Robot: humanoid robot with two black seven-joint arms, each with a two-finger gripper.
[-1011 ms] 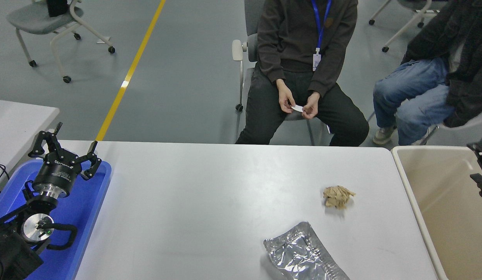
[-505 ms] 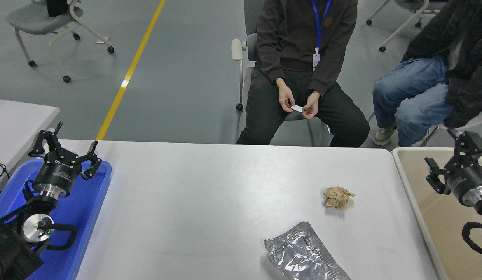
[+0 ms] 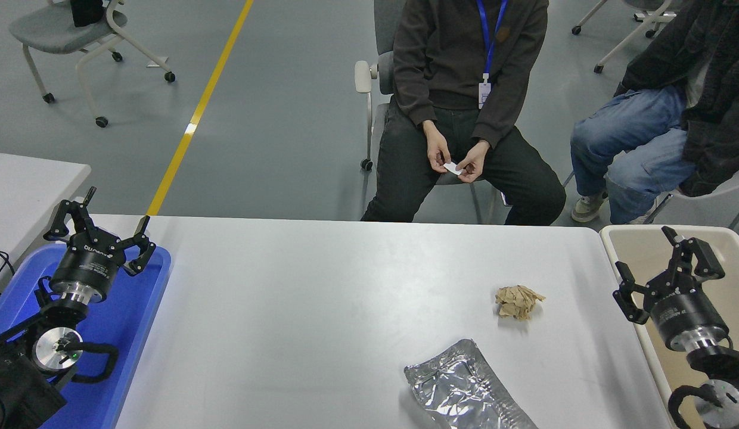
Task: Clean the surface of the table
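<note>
The table surface (image 3: 322, 310) is a wide grey-white top. A crumpled tan paper ball (image 3: 517, 301) lies on its right half. A creased silver foil bag (image 3: 465, 394) lies near the front edge. My right gripper (image 3: 646, 259) hangs open and empty at the table's right edge, over the rim of a beige bin, to the right of the paper ball. My left gripper (image 3: 101, 217) is parked open over the blue tray at the lower left.
A blue plastic tray (image 3: 137, 322) sits at the left edge. A beige bin (image 3: 643, 238) stands against the right end. Two seated people are beyond the far edge; one holds a small white slip. A smaller table is at far left.
My right arm has come in from the right edge and moved left and down, from over the bin toward the table's right edge. The left arm has not moved.
</note>
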